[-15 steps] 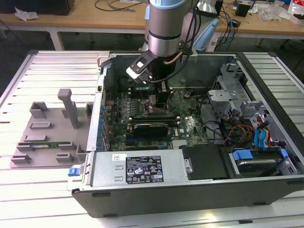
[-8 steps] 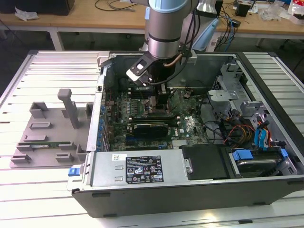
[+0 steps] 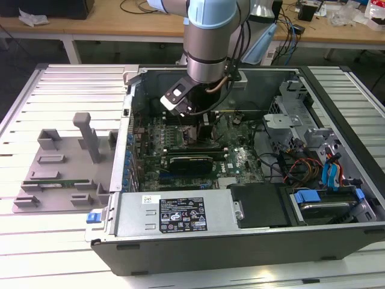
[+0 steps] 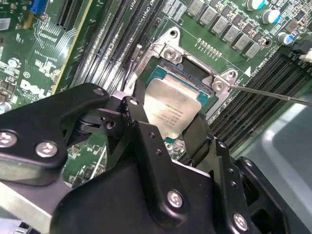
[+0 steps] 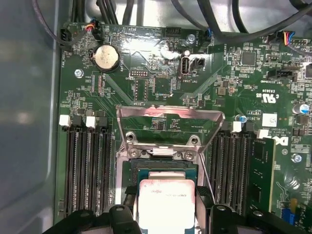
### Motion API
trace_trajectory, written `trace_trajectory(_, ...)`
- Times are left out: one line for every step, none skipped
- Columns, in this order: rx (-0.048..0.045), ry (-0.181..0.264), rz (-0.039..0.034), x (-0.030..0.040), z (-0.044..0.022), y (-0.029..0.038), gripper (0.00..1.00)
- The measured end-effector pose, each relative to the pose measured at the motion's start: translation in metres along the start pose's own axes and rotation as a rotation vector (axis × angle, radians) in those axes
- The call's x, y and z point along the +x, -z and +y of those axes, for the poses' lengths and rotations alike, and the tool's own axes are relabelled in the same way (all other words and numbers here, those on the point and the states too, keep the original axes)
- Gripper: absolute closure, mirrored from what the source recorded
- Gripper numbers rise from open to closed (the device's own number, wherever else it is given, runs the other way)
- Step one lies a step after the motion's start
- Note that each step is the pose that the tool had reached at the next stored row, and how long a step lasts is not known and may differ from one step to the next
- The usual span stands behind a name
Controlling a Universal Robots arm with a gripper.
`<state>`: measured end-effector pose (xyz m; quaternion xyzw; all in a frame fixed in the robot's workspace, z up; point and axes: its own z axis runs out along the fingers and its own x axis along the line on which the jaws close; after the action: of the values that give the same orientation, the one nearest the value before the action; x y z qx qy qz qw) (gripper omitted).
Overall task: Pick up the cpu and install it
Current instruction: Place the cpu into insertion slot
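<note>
The gripper (image 4: 170,130) is pinching the cpu (image 4: 171,108) by two opposite edges and is holding it directly over the open socket (image 5: 161,168), whose bed is showing just beyond the chip's far edge. Just past the gripper the load plate (image 5: 170,121) is standing raised, with memory slots (image 5: 90,165) flanking on either side. The pick-up is therefore judged done and the seating unfinished, since nothing is clamping the chip and whether it is touching the socket cannot be told. Farther out, the motherboard (image 5: 146,73) is lying inside the open computer case (image 3: 210,253), which is resting on the bench (image 3: 66,90).
</note>
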<state>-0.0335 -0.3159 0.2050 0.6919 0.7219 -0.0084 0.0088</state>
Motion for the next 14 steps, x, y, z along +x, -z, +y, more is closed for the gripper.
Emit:
trace_trajectory(0.0001,-0.003,0.0000,0.0002,0.0000,-0.0011,0.45)
trace_trajectory(0.0001,-0.003,-0.0001,0.0013,0.0000,-0.0024,0.45)
trace_trajectory(0.0001,-0.003,-0.0002,0.0019,0.0007,-0.0034,0.45)
trace_trajectory(0.0000,-0.003,0.0000,0.0020,0.0010,-0.0039,0.45)
trace_trajectory(0.0001,-0.003,-0.0001,0.0021,0.0011,-0.0045,0.45)
trace_trajectory(0.0002,-0.003,-0.0003,0.0021,0.0012,-0.0047,0.45)
trace_trajectory(0.0003,-0.003,-0.0003,0.0021,0.0012,-0.0047,0.45)
trace_trajectory(0.0002,-0.003,-0.0002,0.0021,0.0012,-0.0048,0.45)
trace_trajectory(0.0002,-0.003,-0.0001,0.0021,0.0012,-0.0049,0.45)
trace_trajectory(0.0001,-0.003,-0.0001,0.0021,0.0012,-0.0049,0.45)
trace_trajectory(0.0001,-0.003,-0.0001,0.0021,0.0012,-0.0050,0.44)
trace_trajectory(0.0002,-0.003,0.0000,0.0021,0.0012,-0.0050,0.38)
trace_trajectory(0.0001,-0.003,-0.0001,0.0021,0.0012,-0.0050,0.32)
trace_trajectory(0.0002,-0.003,-0.0001,0.0021,0.0012,-0.0050,0.32)
